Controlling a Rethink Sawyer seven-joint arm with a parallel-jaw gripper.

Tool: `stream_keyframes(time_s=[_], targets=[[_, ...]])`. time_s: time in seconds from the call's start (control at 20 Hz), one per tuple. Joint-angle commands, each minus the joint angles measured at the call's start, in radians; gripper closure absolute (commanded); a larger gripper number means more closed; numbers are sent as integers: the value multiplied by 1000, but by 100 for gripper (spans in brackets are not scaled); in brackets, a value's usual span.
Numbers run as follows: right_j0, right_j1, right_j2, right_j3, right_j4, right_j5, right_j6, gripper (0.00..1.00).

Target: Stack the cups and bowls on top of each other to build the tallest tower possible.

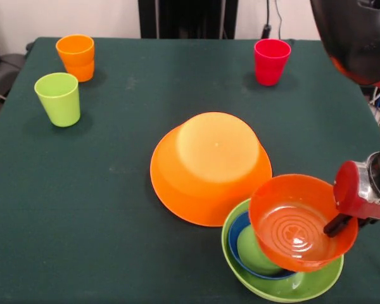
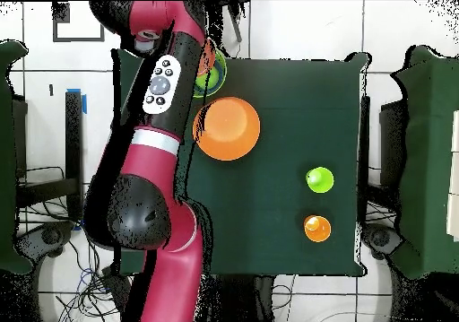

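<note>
The claw grips the rim of a tilted red-orange bowl, one finger inside, above a light green bowl nesting a blue bowl; the large orange bowl sits upturned on the counter, a likely tower base

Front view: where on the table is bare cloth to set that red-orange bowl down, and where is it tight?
Free: the wide cloth between the lime green cup and the upturned orange bowl, and the strip between the orange cup and the red cup. Crowded: the corner where the gripper holds the red-orange bowl over the light green bowl and blue bowl.
</note>
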State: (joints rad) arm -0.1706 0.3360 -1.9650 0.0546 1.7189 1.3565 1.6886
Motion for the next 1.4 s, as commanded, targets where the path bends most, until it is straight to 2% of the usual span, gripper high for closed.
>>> stream_keyframes(time_s=[0.05,0.2,0.4,0.55,0.75,0.9,1.1,1.3,1.4], targets=[[75,19,148,72,-305,26,-66,100],[159,30,298,189,-428,46,-44,100],[250,23,425,325,-533,68,-12,100],[285,23,501,384,-578,95,7,100],[337,24,590,462,-603,55,70,100],[377,17,628,519,-630,18,119,100],[384,16,651,519,-650,-61,134,100],[364,24,632,476,-678,-205,133,100],[335,26,611,423,-684,-213,112,100]])
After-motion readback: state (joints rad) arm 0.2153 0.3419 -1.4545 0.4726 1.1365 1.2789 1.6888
